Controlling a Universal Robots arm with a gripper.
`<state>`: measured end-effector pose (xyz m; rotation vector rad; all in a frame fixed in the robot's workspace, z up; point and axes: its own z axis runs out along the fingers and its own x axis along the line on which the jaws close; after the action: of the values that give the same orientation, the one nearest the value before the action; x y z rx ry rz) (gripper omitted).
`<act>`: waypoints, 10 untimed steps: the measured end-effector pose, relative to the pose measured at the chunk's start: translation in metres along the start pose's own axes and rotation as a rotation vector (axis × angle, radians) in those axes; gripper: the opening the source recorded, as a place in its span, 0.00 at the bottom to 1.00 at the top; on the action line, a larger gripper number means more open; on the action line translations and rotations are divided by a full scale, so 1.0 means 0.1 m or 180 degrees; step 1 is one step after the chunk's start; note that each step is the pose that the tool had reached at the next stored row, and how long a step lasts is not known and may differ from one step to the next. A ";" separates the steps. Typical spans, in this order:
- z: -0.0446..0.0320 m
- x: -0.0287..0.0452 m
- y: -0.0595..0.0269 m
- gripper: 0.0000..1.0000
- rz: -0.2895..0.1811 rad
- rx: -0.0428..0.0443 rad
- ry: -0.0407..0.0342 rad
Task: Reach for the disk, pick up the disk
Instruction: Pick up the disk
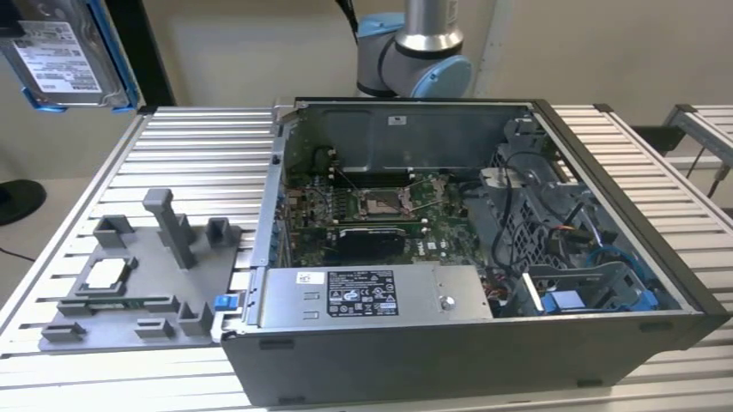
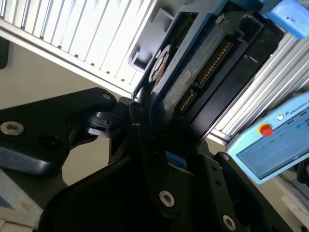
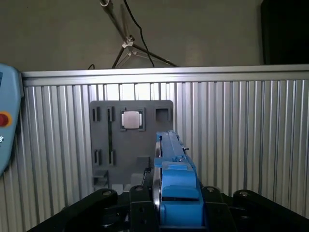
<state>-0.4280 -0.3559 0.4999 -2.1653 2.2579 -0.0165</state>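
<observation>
The ribbed aluminium bench point(image 1: 195, 154) spanned the whole scene. An open computer case point(image 1: 458, 343) lay on it, right of the middle in the exterior view, with its motherboard and cables exposed. The arm point(image 1: 418, 51) rose at the far side of the bench, behind the case. A grey fixture tray point(image 1: 137, 292) rested flat on the bench just beside the case, on the exterior view's left.

The disk point(image 1: 69, 56) hung in the air at the exterior view's far left, well above the bench and apart from both case and tray. Its white label faced the camera and its blue bracket framed the edges. In the first wrist view the disk point(image 3: 171, 154) stood edge-on over the tray. In the second wrist view its metal body point(image 2: 193, 72) and a row of connector pins showed.

The hand point(image 3: 176, 193) was closed on the disk, black fingers point(image 3: 140, 198) on either side. At least one pressed on the metal face beside the label, though the contact was shadowed in both wrist views.

A light blue pendant point(image 2: 270, 145) with a red button sat near the bench edge. The small square silver chip point(image 1: 106, 273) lay in a pocket of the tray.
</observation>
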 end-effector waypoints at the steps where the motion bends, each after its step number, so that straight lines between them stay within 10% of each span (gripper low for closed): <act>1: 0.000 -0.001 -0.036 0.00 0.0000 0.0000 0.0000; 10: 0.006 -0.015 -0.360 0.00 0.0000 0.0000 0.0000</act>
<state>-0.3919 -0.3559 0.4999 -2.1653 2.2580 -0.0164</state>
